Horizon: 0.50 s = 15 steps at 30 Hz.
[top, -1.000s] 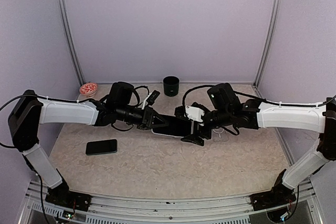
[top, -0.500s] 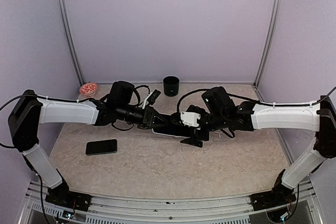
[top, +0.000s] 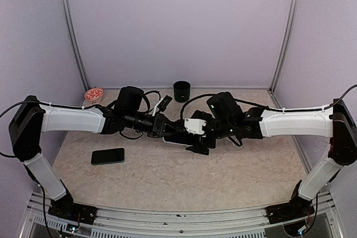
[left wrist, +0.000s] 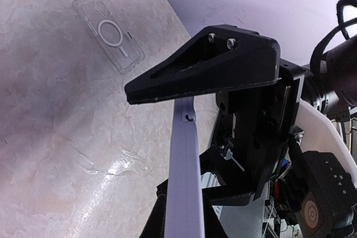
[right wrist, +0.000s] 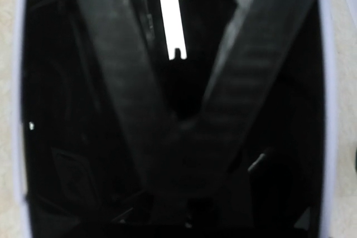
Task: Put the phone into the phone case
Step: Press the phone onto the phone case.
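My left gripper (top: pixel 163 129) is shut on a lavender-edged phone (top: pixel 177 136) with a dark screen and holds it level above the table's middle. In the left wrist view the phone's thin edge (left wrist: pixel 184 160) runs up from my left gripper (left wrist: pixel 184 199). My right gripper (top: pixel 195 136) is open, with one finger (left wrist: pixel 206 65) over the phone's far end and the other below it. The right wrist view is dark, filled by the phone screen (right wrist: pixel 56 110) and the spread fingers (right wrist: pixel 106 43). The clear phone case (left wrist: pixel 109 33) lies flat on the table, and it peeks out under the right arm in the top view (top: pixel 234 141).
A second, black phone (top: pixel 107 155) lies flat on the table at the front left. A black cup (top: pixel 182 91) stands at the back centre. A small bowl of red-and-white pieces (top: pixel 93 93) sits at the back left. The enclosure walls close off the back and sides.
My right gripper has moved left, from beside the phone's far end to straddling it. My left gripper and the phone have stayed in place.
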Each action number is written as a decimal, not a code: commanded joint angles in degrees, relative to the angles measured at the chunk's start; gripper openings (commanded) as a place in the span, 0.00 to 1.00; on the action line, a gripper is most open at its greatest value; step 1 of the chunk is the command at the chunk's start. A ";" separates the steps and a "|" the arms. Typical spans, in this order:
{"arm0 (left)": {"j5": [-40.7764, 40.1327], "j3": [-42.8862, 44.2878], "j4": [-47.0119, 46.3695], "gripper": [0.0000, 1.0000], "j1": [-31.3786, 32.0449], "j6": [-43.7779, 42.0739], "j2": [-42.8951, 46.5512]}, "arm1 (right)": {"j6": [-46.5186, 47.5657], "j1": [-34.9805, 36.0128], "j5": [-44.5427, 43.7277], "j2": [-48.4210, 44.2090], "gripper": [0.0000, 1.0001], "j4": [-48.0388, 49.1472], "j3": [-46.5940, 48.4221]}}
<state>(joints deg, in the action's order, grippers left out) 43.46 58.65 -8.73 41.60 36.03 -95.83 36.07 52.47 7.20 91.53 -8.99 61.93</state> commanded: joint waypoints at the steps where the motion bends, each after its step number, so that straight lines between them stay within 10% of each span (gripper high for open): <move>1: 1.89 2.54 -5.04 0.00 0.39 0.44 0.85 | 0.51 1.18 -1.78 0.61 0.99 2.15 1.43; 15: 1.80 2.28 -5.42 0.00 0.38 0.71 0.13 | 2.31 2.93 -4.08 -0.44 0.80 3.31 0.60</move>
<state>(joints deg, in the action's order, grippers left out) 43.53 58.65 -9.82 41.63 36.60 -95.98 37.52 54.22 4.51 91.66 -7.16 62.00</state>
